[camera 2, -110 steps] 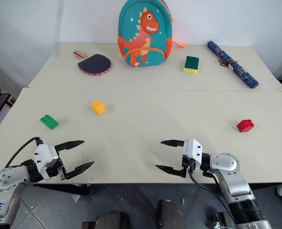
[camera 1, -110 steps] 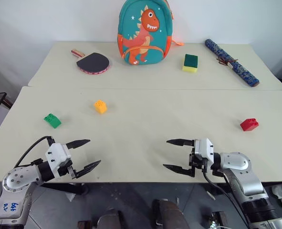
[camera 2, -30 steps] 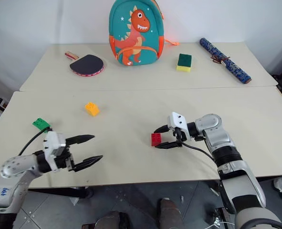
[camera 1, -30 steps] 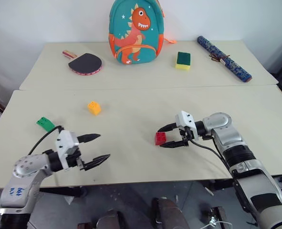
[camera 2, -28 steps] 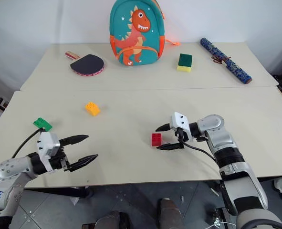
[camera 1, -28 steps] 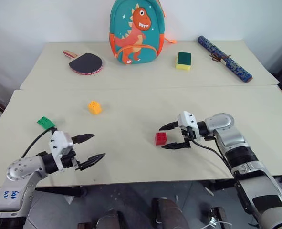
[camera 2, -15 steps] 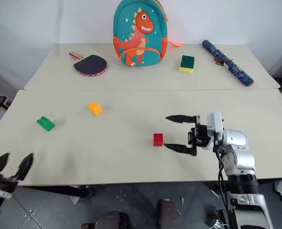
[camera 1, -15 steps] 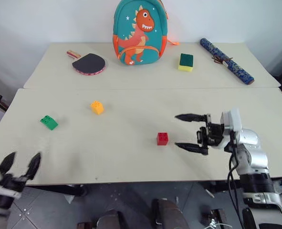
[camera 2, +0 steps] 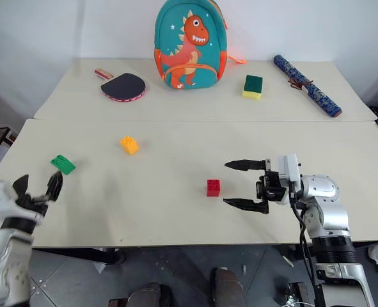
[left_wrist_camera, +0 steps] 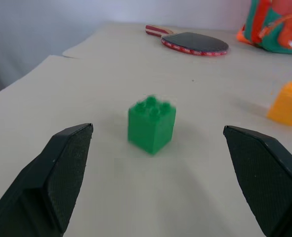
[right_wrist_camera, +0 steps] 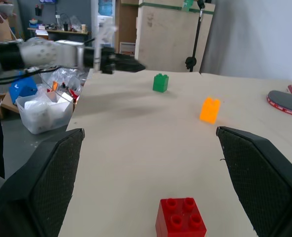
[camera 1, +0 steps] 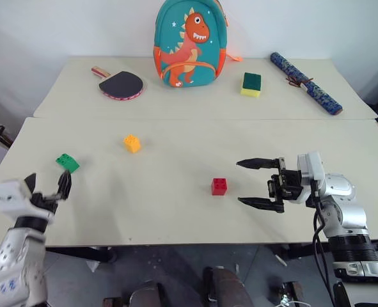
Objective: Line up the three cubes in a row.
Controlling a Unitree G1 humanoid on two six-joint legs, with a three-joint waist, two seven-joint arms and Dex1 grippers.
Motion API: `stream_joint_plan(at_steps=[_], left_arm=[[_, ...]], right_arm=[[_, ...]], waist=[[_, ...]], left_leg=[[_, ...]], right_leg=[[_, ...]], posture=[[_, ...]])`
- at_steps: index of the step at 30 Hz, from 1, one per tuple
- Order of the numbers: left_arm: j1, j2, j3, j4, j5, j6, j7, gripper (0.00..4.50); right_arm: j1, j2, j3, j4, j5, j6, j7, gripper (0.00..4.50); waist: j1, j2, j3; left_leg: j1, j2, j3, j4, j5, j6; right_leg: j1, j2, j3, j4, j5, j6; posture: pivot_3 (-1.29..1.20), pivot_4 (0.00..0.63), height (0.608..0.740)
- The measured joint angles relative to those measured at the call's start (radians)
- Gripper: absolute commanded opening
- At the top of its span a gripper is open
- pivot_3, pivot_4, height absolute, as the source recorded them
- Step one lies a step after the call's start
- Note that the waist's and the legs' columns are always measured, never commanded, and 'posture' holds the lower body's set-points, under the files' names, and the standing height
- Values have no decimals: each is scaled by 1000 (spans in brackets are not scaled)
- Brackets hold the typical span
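The red brick (camera 1: 219, 186) sits on the front table (camera 1: 176, 211) near its middle, with the right gripper (camera 1: 260, 184) just beside it at three o'clock, jaws wide and empty. From the red brick, the orange brick (camera 1: 132, 143) lies toward ten o'clock and the green brick (camera 1: 67, 162) toward nine o'clock, well apart. The left gripper (camera 1: 47, 187) hovers near the green brick at its six o'clock, jaws wide, holding nothing.

Right tool (camera 1: 258, 184) released red cube (camera 1: 219, 186), backed off; left tool (camera 1: 47, 187) swung toward green cube (camera 1: 67, 162).
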Motion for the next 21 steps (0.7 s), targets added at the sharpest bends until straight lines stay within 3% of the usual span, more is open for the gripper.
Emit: stream_joint_plan(at_steps=[4,9,17,21], left_arm=[[-93,-61,-42,-33,74,122,213,4500],[-249,-228,-87,-19,171,199,487,4500],[-381,-221,-105,158,229,175,539,4500],[-414,-221,-106,217,256,156,569,3668]], right_arm=[[1,-16,6,0,-2,16,1,4482],[-2,-22,31,2,-5,30,2,4482],[2,-24,35,1,-5,45,2,4482],[2,-24,35,1,-5,49,2,4500]], waist=[[1,0,0],[19,-3,0],[17,-3,1],[17,-3,1]], left_leg=[[0,0,0,0,0,0],[-1,-1,2,3,1,1],[-1,-1,6,2,1,0],[-1,-1,6,2,1,0]], right_leg=[[0,0,0,0,1,1],[1,0,0,0,1,2],[1,0,-2,0,1,2],[1,0,-2,0,1,2]], posture=[[0,150,740],[0,150,740],[0,150,740],[0,150,740]])
